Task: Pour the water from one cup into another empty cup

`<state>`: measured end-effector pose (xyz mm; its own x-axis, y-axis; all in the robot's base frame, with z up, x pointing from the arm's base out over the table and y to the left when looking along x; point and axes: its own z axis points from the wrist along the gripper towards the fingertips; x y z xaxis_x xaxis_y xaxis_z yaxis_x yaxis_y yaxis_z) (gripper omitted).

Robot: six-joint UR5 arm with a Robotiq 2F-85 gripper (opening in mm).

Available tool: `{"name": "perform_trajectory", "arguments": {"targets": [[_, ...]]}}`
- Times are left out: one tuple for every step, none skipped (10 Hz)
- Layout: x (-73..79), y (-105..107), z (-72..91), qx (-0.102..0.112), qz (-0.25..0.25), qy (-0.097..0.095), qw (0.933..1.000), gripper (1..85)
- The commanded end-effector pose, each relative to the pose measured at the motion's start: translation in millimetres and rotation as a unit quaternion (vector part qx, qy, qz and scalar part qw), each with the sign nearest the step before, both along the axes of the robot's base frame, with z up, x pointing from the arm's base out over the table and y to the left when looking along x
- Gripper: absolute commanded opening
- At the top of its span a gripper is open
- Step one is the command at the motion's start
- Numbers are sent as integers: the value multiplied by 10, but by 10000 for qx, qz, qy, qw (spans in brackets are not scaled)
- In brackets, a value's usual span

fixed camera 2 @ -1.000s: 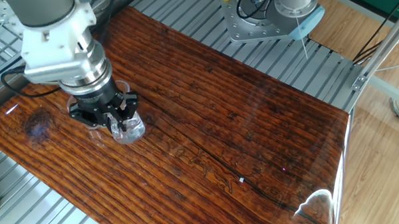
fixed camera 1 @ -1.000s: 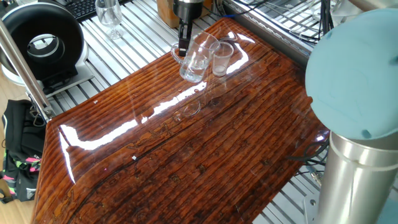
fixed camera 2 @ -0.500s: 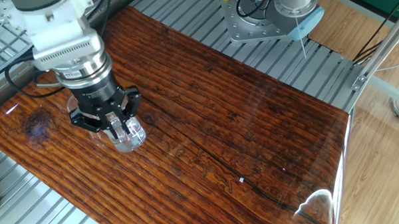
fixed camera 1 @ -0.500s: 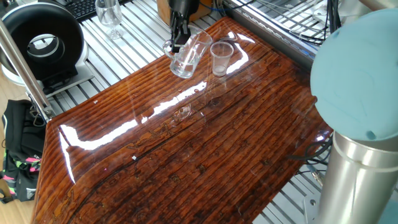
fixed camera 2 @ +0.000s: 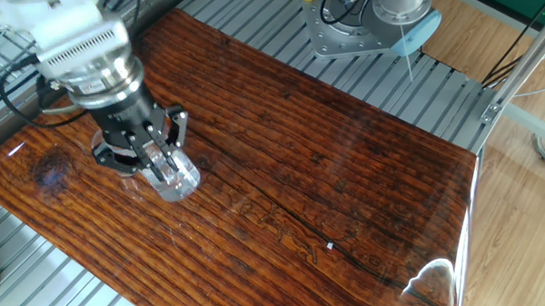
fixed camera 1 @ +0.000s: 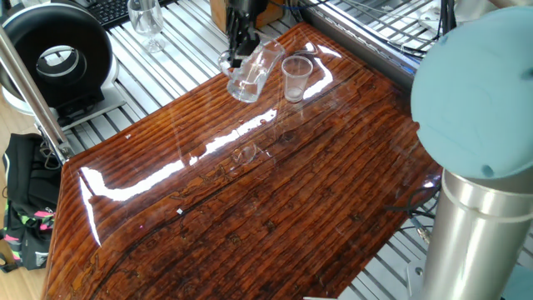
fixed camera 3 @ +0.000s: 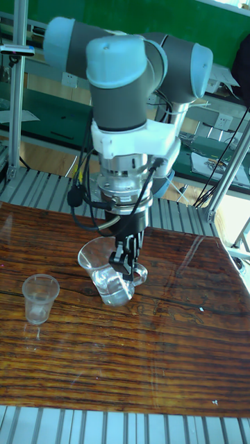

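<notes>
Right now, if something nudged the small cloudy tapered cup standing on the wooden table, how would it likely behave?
The small cloudy tapered cup would probably tip easily: its base is narrower than its rim. It looks thin-walled and empty, so likely light. The glossy wooden table may also let it slide. The gripper holds the tilted clear glass mug apart from it.

Glossy dark wood-grain table point(fixed camera 1: 250, 208); small cloudy cup point(fixed camera 1: 296, 77) upright on it, near far edge.

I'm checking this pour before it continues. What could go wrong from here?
The gripper holds the mug tilted, but its mouth is well apart from the small cup; water could spill onto the table. The fingers pinch only the handle, so the glass might slip.
</notes>
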<state>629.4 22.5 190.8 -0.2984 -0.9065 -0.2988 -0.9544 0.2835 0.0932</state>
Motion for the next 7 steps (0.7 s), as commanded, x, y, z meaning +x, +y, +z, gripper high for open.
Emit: {"name": "perform_trajectory", "arguments": {"targets": [[-67,-112,58,359,460,-82,9983,17],[-74,-136,48,435,519,-125,9976,17],[-99,-179,33,458,578,-140,9972,17],[-109,-235,12,433,717,-207,9963,17],[-83,-253,2,427,831,-316,9951,17],[-54,-213,4,492,966,-390,9933,17],[-34,-195,6,518,1027,-442,9924,17]]}}
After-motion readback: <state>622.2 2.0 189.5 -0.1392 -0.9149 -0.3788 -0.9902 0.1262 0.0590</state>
